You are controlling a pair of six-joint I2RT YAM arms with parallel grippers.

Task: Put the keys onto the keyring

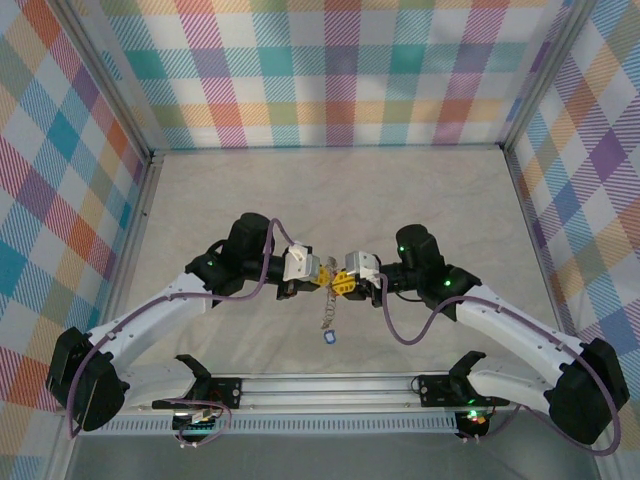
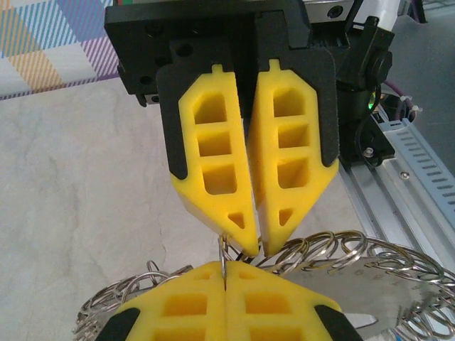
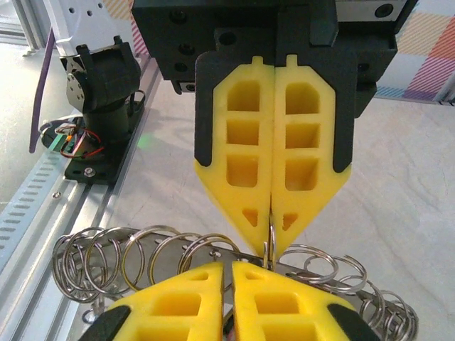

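Left tool (image 2: 225,270) and right tool (image 3: 229,266) meet tip to tip above middle of surface (image 1: 400,200). Left tool pressed together, pinching thin wire of keyring (image 2: 223,252); chain (image 1: 326,315) dangles below. Right tool nearly closed, slim gap, contents unclear. Risk: sideways push from right tool slips wire out of narrow pinch, keyring drops

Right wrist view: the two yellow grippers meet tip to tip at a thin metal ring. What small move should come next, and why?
Probably hold the left gripper clamped and nudge the right gripper slightly sideways onto the thin silvery metal keyring. The left jaws pinch the wire, but it seems to stand beside the narrow slit of the right jaws, not in it.
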